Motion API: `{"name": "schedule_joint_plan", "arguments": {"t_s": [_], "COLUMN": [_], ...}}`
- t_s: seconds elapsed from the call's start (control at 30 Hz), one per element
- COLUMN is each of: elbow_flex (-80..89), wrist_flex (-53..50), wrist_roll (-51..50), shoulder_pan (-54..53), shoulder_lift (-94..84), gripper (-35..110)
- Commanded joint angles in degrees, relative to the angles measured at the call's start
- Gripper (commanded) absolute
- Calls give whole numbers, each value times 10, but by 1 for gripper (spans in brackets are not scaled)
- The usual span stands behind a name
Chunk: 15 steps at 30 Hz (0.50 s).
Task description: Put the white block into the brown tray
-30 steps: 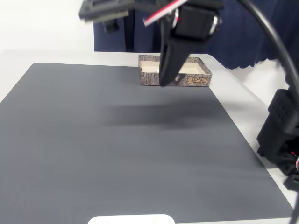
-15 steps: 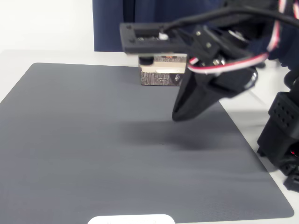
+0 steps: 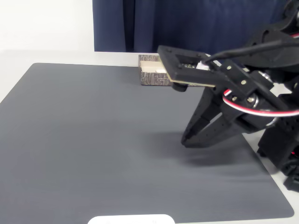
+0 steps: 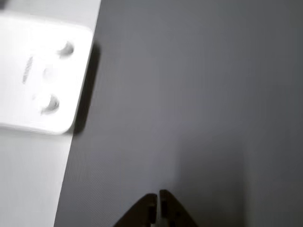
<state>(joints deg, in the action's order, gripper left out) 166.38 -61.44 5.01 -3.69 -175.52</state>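
Observation:
The white block [image 3: 131,219] lies at the near edge of the grey mat, cut off by the bottom of the fixed view. In the wrist view the white block [image 4: 41,75] sits at the upper left, on the white table, right up against the mat's edge, with round dimples on top. The brown tray [image 3: 152,76] stands at the mat's far edge, its right part hidden behind the arm. My gripper [image 3: 185,141] hangs low over the right side of the mat, far from both, with its jaws together and nothing between them. Its tips [image 4: 157,201] point at bare mat.
The grey mat [image 3: 93,140] covers most of the white table [image 3: 46,55]. A dark blue curtain [image 3: 187,23] hangs behind the table. The arm's black base [image 3: 280,149] stands at the mat's right edge.
The arm has swung from above the tray forward and down toward the right side of the mat. The gripper now sits much lower. Tray and block have not moved.

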Motion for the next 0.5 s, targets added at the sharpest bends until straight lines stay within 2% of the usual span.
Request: {"name": "schedule_joint_plan", "arguments": {"t_s": [0.0,0.17,0.47], "elbow_flex": [19,33,85], "wrist_flex": [-19,-78,-115], "wrist_roll": [-4,-4,-18], "shoulder_pan": [9,4,-9], "shoulder_lift": [-52,-100,-143], "gripper": [0,0,0]}}
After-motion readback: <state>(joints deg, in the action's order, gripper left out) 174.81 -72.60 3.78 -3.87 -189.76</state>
